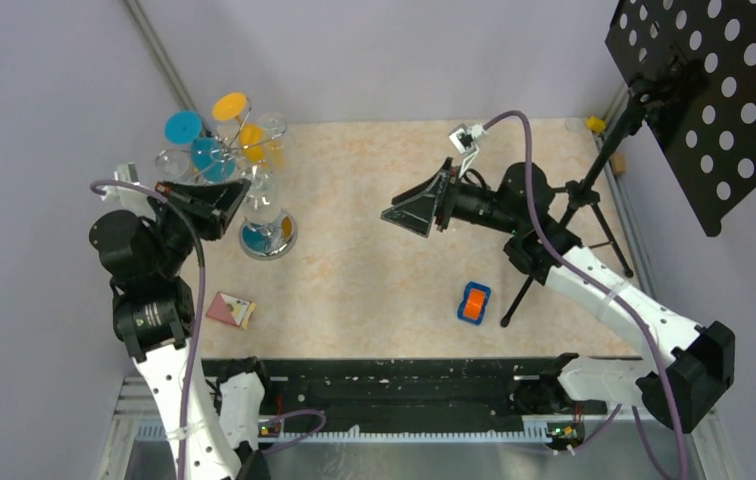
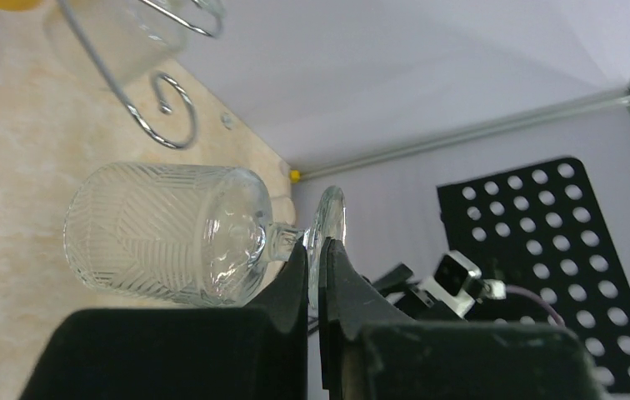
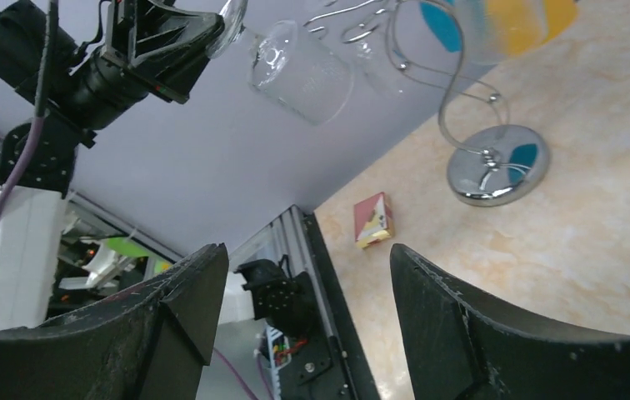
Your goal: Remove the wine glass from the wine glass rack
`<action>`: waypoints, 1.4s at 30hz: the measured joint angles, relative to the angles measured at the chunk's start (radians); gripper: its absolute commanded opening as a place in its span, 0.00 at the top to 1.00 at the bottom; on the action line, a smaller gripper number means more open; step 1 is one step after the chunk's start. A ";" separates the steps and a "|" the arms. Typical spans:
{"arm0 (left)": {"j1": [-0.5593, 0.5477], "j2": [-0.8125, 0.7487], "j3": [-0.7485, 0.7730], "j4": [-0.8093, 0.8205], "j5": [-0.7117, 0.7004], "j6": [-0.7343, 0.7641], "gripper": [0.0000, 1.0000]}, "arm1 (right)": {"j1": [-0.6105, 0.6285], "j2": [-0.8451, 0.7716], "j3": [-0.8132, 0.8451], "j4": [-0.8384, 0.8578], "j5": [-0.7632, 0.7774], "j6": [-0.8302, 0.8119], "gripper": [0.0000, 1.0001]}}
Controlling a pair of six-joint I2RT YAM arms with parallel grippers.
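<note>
The wine glass rack [image 1: 269, 238] is a silver wire stand with spiral arms and a round chrome base, at the table's far left. It also shows in the right wrist view [image 3: 495, 171]. Blue [image 1: 183, 127] and orange [image 1: 230, 105] glasses hang on it. My left gripper [image 2: 316, 250] is shut on the foot of a clear patterned wine glass [image 2: 170, 233], which hangs upside down. A spiral arm [image 2: 162, 117] is just beside the bowl, apart from it. The held glass also shows in the right wrist view [image 3: 303, 71]. My right gripper [image 3: 307, 292] is open and empty over the table's middle [image 1: 404, 215].
A black tripod stand [image 1: 594, 190] with a perforated black panel [image 1: 714, 90] stands at the right. An orange and blue toy car [image 1: 473, 302] lies near the tripod's foot. A small red and white box [image 1: 230, 310] lies front left. Walls close in left and back.
</note>
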State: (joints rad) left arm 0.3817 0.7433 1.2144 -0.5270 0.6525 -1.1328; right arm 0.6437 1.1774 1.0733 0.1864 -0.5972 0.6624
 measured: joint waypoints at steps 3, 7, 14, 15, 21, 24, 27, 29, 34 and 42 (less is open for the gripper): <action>-0.038 -0.025 -0.020 0.060 0.038 -0.056 1.00 | 0.058 0.006 -0.048 0.121 0.039 0.064 0.27; -0.097 -0.052 -0.085 0.170 0.072 -0.151 1.00 | 0.118 0.022 -0.138 0.283 0.122 0.172 0.25; -0.169 -0.043 -0.226 0.428 0.110 -0.333 1.00 | 0.163 0.041 -0.213 0.427 0.283 0.325 0.19; -0.172 -0.036 -0.235 0.459 0.116 -0.352 1.00 | 0.165 0.041 -0.220 0.443 0.303 0.340 0.19; -0.208 -0.018 -0.289 0.681 0.129 -0.518 1.00 | 0.167 0.042 -0.277 0.567 0.384 0.449 0.22; -0.233 -0.008 -0.290 0.761 0.128 -0.591 1.00 | 0.168 0.053 -0.280 0.603 0.402 0.495 0.22; -0.267 -0.008 -0.290 0.806 0.123 -0.654 1.00 | 0.178 0.074 -0.273 0.623 0.406 0.521 0.22; -0.290 -0.010 -0.290 0.823 0.113 -0.689 1.00 | 0.192 0.097 -0.257 0.657 0.401 0.531 0.22; -0.328 -0.026 -0.311 0.872 0.090 -0.778 1.00 | 0.225 0.157 -0.211 0.809 0.365 0.546 0.27; -0.352 -0.055 -0.346 0.948 0.061 -0.884 1.00 | 0.251 0.257 -0.138 1.044 0.303 0.586 0.48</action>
State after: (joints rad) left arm 0.0296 0.6888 0.8684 0.4206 0.7139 -2.0171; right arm 0.8951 1.4342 0.9352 1.2301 -0.2943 1.2484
